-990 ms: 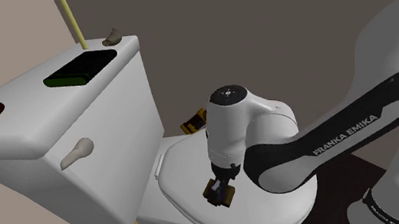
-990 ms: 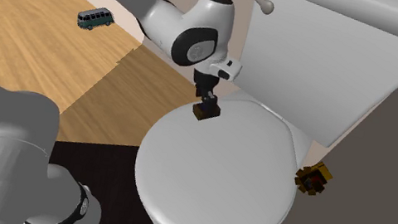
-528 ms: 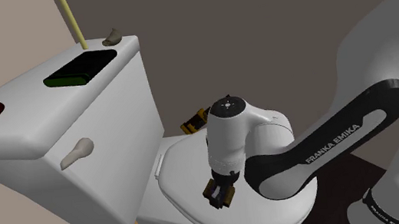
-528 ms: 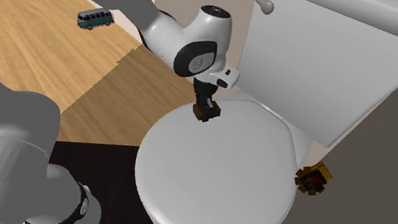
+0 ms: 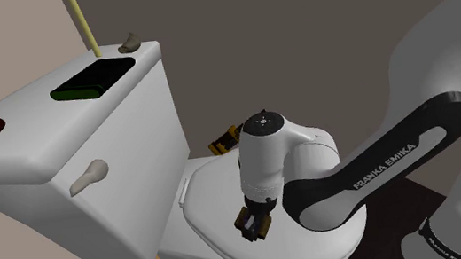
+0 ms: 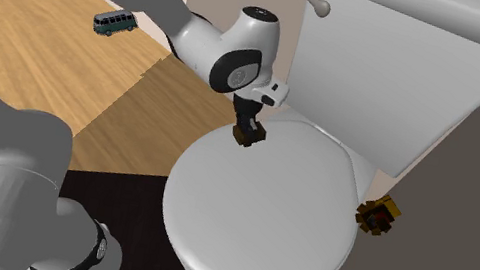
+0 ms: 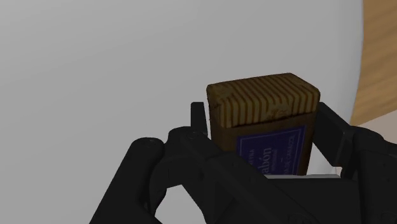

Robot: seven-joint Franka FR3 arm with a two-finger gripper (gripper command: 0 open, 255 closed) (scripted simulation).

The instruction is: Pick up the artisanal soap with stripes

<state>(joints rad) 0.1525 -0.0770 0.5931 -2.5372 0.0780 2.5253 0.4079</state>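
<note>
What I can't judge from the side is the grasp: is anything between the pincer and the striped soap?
Nothing visible does. The striped brown soap sits on the white toilet lid directly at the pincer, with no other object between them.

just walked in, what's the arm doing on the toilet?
The white Franka arm has its black hand down at the closed toilet lid, around a striped brown soap with a blue label. In the wrist view the fingers sit against both sides of the bar, so the grasp looks made. The soap appears to be at lid level, not yet lifted.
</note>
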